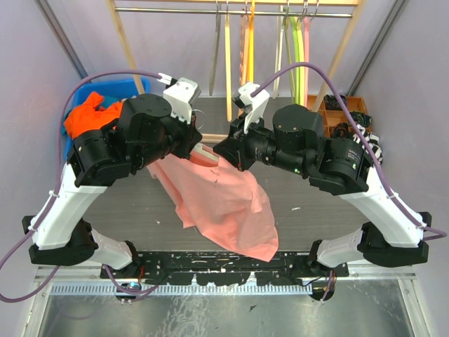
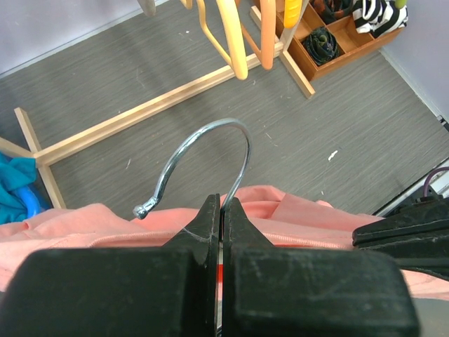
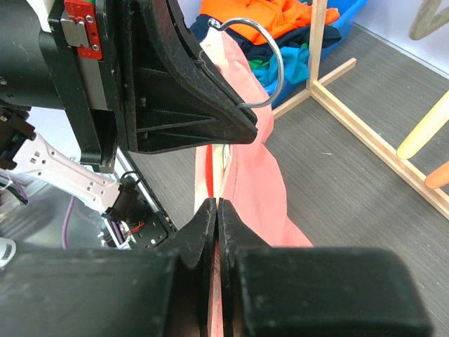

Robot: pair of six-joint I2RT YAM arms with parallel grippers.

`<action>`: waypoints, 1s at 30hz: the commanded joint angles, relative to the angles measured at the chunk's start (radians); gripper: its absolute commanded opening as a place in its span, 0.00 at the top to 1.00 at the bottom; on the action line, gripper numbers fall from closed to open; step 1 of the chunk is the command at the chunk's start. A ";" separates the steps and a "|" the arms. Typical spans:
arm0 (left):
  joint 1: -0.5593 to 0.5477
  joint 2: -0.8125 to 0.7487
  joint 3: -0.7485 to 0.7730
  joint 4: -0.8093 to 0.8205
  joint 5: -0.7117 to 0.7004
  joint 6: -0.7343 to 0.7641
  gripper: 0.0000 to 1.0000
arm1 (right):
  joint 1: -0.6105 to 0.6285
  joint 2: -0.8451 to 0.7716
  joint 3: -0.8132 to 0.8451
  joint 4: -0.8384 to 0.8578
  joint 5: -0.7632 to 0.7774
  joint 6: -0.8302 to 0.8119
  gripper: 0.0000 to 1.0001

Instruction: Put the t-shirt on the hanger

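Observation:
The salmon-pink t-shirt [image 1: 224,203] hangs between my two grippers above the table, its lower part draping toward the near edge. My left gripper [image 2: 222,210] is shut on the hanger's wire hook [image 2: 210,151], which curls up above the jaws; the pink cloth [image 2: 295,217] lies just behind them. The hanger's cream body barely shows inside the cloth [image 3: 226,151]. My right gripper [image 3: 217,210] is shut on the t-shirt's edge [image 3: 259,182], just to the right of the left gripper [image 3: 189,91]. The hook also shows in the right wrist view [image 3: 270,53].
A wooden rack [image 1: 231,10] with yellow, orange, green and pink hangers stands at the back. A blue bin [image 1: 102,98] holding a bright orange garment [image 1: 88,116] is at the left. A wooden compartment tray [image 1: 344,116] with dark items is at the right.

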 commanded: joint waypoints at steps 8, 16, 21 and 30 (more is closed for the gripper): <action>-0.008 -0.030 0.021 0.052 0.019 -0.016 1.00 | -0.006 0.021 0.040 0.099 0.017 -0.025 0.97; -0.012 -0.029 0.025 0.048 0.016 -0.019 1.00 | -0.024 0.101 0.119 0.099 -0.014 -0.036 0.99; -0.014 -0.034 0.029 0.043 0.005 -0.016 1.00 | -0.036 0.097 0.086 0.099 -0.030 -0.031 0.99; -0.014 -0.049 0.041 0.019 -0.030 0.001 1.00 | -0.036 -0.014 0.070 0.058 -0.034 0.002 0.36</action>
